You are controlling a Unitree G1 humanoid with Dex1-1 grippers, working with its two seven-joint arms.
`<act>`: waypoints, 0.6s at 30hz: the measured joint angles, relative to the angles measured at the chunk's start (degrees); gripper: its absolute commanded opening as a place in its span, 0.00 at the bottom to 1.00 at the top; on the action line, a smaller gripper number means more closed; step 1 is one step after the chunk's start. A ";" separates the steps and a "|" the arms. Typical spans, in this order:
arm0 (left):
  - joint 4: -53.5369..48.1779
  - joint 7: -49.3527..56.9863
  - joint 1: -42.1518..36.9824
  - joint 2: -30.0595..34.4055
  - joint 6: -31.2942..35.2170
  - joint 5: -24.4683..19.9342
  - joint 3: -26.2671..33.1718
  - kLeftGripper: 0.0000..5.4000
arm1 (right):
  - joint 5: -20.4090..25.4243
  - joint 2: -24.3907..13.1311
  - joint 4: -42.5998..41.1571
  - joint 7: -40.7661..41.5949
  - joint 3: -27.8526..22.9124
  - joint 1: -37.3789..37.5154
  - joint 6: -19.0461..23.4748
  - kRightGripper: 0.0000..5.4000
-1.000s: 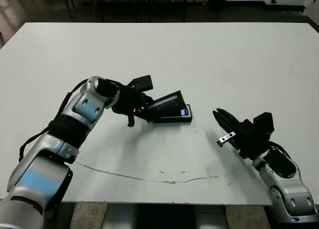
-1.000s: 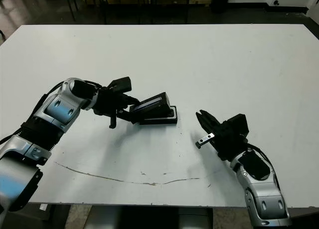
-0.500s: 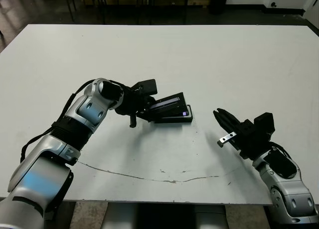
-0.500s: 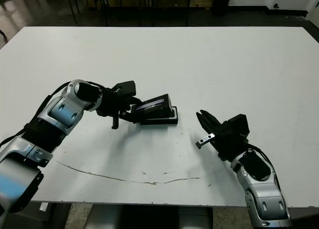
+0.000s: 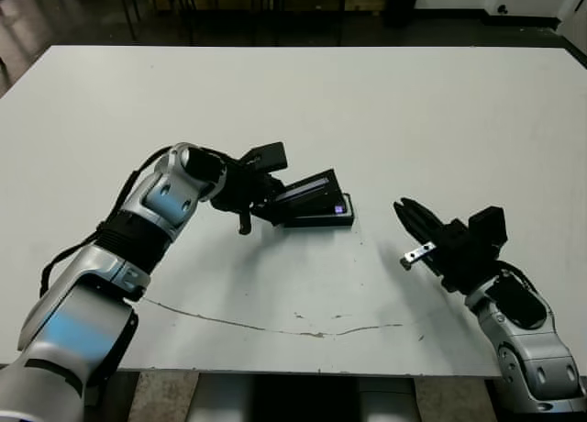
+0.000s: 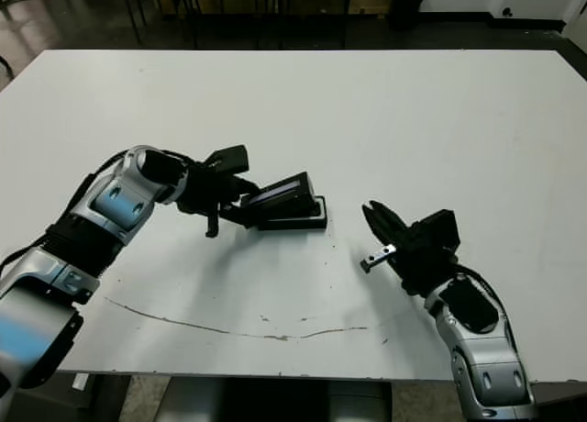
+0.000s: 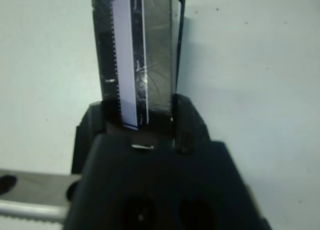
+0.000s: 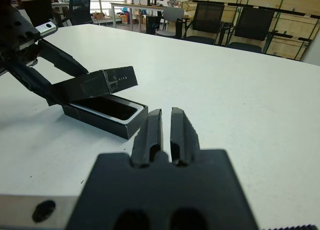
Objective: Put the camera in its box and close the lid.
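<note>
The box (image 5: 323,220) lies on the white table (image 5: 413,101) near its middle, black outside with a pale rim. A dark bar with a purple glint, the camera (image 5: 339,206), lies inside it. The lid (image 5: 307,188), flat and black with a grey stripe, hangs tilted over the box, its left end low and its right end raised. My left gripper (image 5: 272,202) is shut on the lid's left end; in the left wrist view the lid (image 7: 132,65) runs out from between the fingers. My right gripper (image 5: 405,218) is shut on nothing, a hand's width right of the box (image 8: 105,112).
A thin dark scratch (image 5: 275,328) runs along the table near its front edge. Chairs and desks (image 8: 220,20) stand beyond the table's far side. Bare table lies between the box and my right gripper.
The left arm has shifted slightly and the lid stays tilted over the box. The right arm has not moved.
</note>
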 measured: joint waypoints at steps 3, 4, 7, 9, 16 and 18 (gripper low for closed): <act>-0.80 0.13 0.16 0.16 0.08 0.04 0.02 0.22 | -0.01 0.00 0.29 0.05 0.02 -0.10 -0.01 0.00; -1.16 0.37 0.26 0.15 0.39 0.17 0.01 0.22 | -0.02 0.00 0.30 0.04 0.04 -0.11 -0.01 0.00; -1.40 1.09 0.31 -0.13 1.07 0.40 -0.13 0.22 | 0.01 0.00 0.32 0.08 0.04 -0.20 -0.01 0.00; -1.35 1.79 0.11 -0.41 1.43 0.72 -0.46 0.22 | 0.08 0.00 0.58 0.32 0.04 -0.32 -0.04 0.00; -2.40 4.44 -2.19 -3.40 4.62 4.92 -4.30 0.22 | -0.01 0.00 -0.14 -0.23 0.03 -0.43 0.03 0.00; -2.72 5.22 -2.70 -4.30 5.07 6.30 -5.06 0.21 | -0.02 -0.01 -0.34 -0.61 0.01 -0.40 0.29 0.00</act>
